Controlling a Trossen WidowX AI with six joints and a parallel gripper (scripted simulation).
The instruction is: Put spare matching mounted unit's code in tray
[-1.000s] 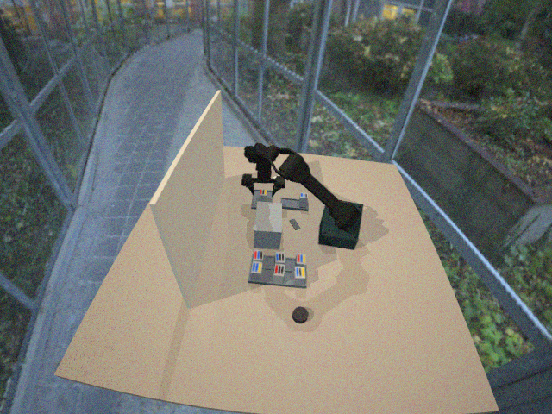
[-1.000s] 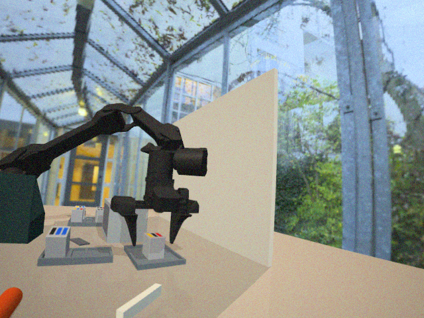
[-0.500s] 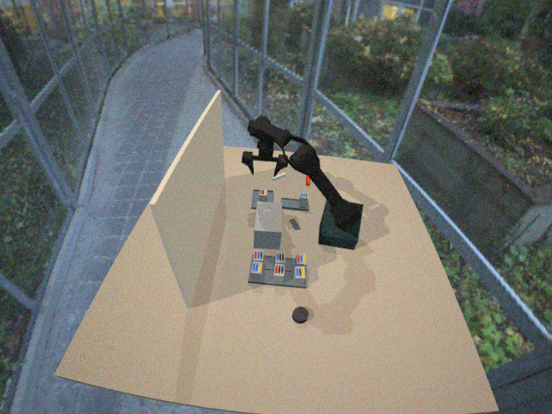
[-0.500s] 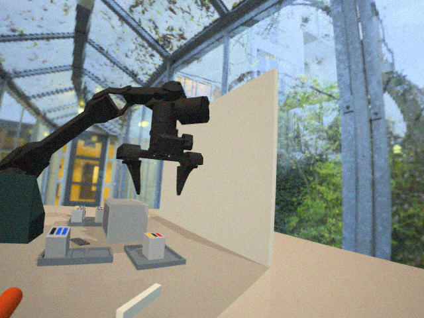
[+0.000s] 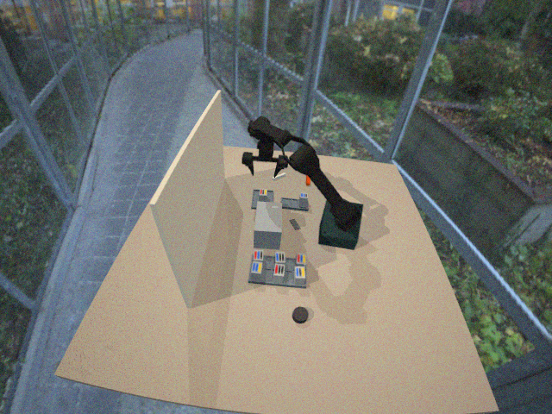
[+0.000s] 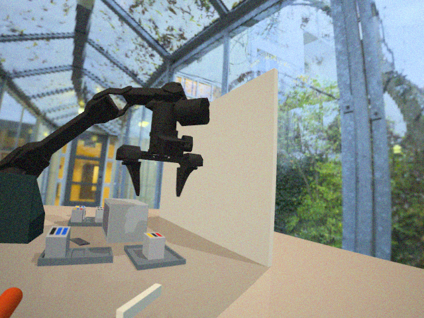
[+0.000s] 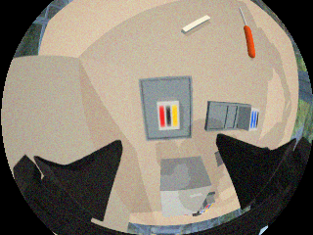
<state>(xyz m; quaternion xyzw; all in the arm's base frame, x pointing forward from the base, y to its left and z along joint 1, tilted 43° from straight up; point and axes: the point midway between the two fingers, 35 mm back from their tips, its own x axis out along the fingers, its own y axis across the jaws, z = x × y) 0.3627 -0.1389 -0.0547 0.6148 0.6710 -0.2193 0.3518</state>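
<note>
The spare (image 5: 263, 192) (image 6: 154, 247) (image 7: 168, 116), marked red, black and yellow on top, stands upright in the grey tray (image 5: 255, 201) (image 6: 134, 254) (image 7: 166, 87). My gripper (image 5: 264, 176) (image 6: 158, 195) (image 7: 170, 143) is wide open and empty, well above the tray and spare. A grey box (image 5: 267, 222) (image 6: 126, 222) (image 7: 186, 181) stands beside the tray. A unit (image 5: 304, 196) (image 6: 57, 247) (image 7: 253, 118) with blue and black bars is in a slotted holder (image 5: 291, 203) (image 6: 92, 260) (image 7: 217, 117). Several coded spares stand on the rack (image 5: 276, 283). No back code is readable; I cannot tell which unit is mounted.
A tall panel (image 5: 196, 200) (image 6: 239, 171) (image 7: 44, 108) stands along one side. An orange-handled tool (image 5: 308, 180) (image 6: 10, 301) (image 7: 249, 41) and a white bar (image 5: 279, 176) (image 6: 138, 303) (image 7: 196, 23) lie beyond the tray. A dark puck (image 5: 299, 314) lies past the rack.
</note>
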